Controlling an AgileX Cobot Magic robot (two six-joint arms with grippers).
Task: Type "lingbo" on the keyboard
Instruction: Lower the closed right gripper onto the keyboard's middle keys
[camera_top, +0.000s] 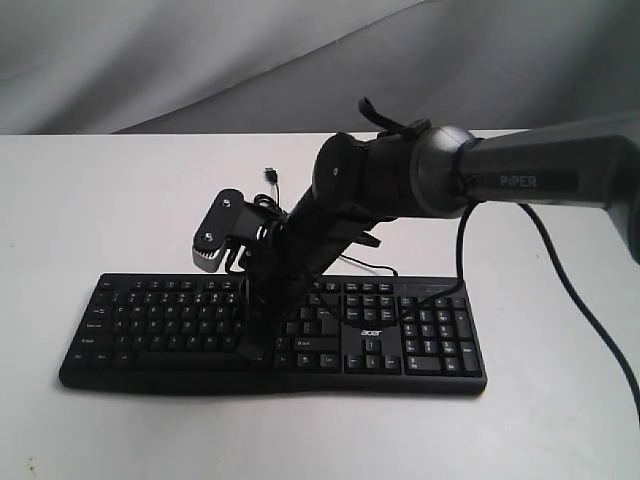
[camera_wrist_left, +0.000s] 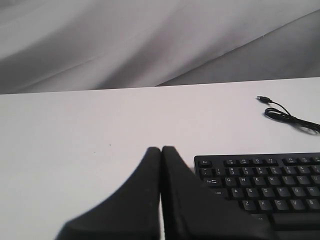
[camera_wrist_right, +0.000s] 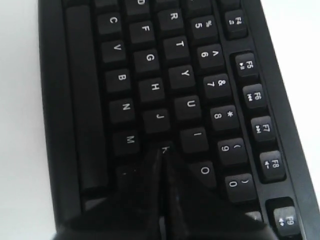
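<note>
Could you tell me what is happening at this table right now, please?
The right arm reaches over the black Acer keyboard, and the right pincer, shut, points down with its tips at the K key; whether a key is pressed cannot be told. The left pincer, also shut, is held back from the keyboard, pointing nearly level. The USB cable lies loose on the table, plug free.

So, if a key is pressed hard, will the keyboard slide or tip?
Tipping seems unlikely: the keyboard is wide, low and lies flat on the table. It might slide slightly, since the white top looks smooth. The thin cable lies loose and curled, so it probably would not hold it.
</note>
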